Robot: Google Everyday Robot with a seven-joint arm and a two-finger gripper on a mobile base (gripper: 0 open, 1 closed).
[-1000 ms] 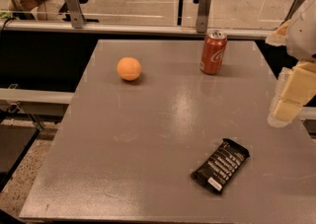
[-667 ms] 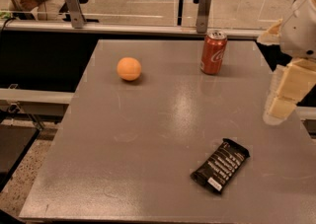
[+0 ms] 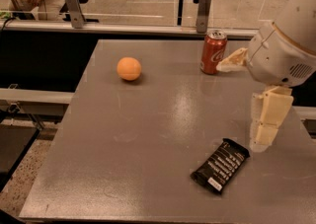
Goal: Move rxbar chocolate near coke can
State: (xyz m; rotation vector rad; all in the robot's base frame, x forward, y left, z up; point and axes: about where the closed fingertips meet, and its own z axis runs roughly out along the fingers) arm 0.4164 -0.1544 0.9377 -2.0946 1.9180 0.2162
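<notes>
One rxbar chocolate (image 3: 220, 166) lies flat at the front right of the surface (image 3: 138, 139), well apart from the coke can (image 3: 214, 52). I judge it light, thin and slick-wrapped, best pinched across its narrow width. The hand (image 3: 264, 139) hangs just beside it; I cannot tell whether it is parted or closed.

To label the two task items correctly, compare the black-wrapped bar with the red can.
The flat, shiny black-wrapped bar lies near the front edge; the red cylindrical soda can stands upright near the back. Both sit on the grey table, neither held; the cream gripper hangs just right of the bar.
</notes>
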